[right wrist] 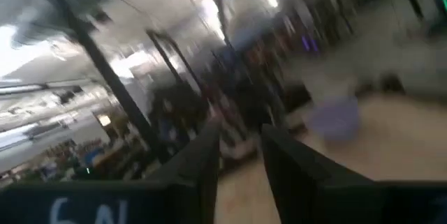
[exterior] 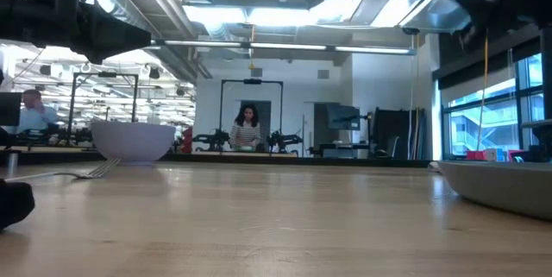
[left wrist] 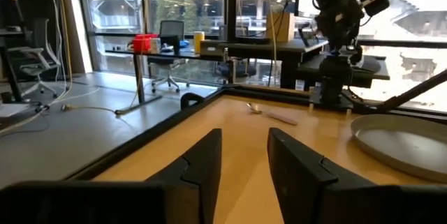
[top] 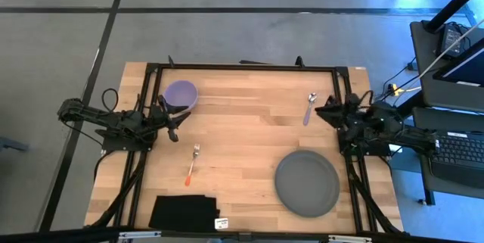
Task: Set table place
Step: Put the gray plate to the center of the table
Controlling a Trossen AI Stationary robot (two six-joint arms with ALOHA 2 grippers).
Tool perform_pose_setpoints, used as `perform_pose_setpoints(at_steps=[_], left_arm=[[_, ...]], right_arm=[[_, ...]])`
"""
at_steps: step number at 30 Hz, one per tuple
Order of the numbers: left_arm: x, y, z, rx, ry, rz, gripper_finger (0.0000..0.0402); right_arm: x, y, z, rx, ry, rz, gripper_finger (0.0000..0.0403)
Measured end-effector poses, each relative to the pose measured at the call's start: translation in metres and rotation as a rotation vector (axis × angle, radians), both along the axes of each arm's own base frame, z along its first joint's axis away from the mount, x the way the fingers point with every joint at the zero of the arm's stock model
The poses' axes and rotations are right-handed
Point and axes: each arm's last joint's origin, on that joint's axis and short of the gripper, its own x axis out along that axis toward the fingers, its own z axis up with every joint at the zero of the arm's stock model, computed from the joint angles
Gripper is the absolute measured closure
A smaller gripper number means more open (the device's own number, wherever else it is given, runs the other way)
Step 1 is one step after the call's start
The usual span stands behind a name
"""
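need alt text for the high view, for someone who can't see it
Top-down view of a light wood table with a place setting still scattered: lilac bowl at the far left, spoon far right, orange-handled fork left of centre, grey plate near right. The left gripper sits by the bowl, the right gripper by the spoon; a black cloth lies at the near edge.

A black folded cloth lies at the near edge, a small white tag beside it; two people sit in the workshop beyond.
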Motion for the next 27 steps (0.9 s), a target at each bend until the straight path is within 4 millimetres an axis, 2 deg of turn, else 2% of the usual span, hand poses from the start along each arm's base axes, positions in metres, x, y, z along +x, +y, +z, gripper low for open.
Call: perform_pose_setpoints(at_steps=[3,8,15,18,22,27], left_arm=[[0.0,0.0,0.0,-0.003,-0.002,-0.004,0.0287],[0.001,-0.001,0.0,-0.065,-0.032,-0.049,0.0287],[0.001,-0.002,0.0,-0.121,-0.058,-0.069,0.0299],[0.001,-0.002,0.001,-0.123,-0.068,-0.068,0.0305],[0.001,-0.002,0.002,-0.125,-0.082,-0.068,0.0312],[0.001,-0.002,0.002,-0.122,-0.081,-0.068,0.032]], right_arm=[[-0.001,0.0,-0.005,0.168,0.18,0.013,0.0287],[0.004,-0.001,-0.016,0.325,0.398,0.003,0.0286],[0.019,0.002,-0.042,0.5,0.745,0.147,0.0286],[0.023,0.002,-0.05,0.519,0.842,0.163,0.0286],[0.029,0.001,-0.053,0.451,0.873,0.179,0.0286],[0.034,0.001,-0.045,0.341,0.898,0.204,0.0286]])
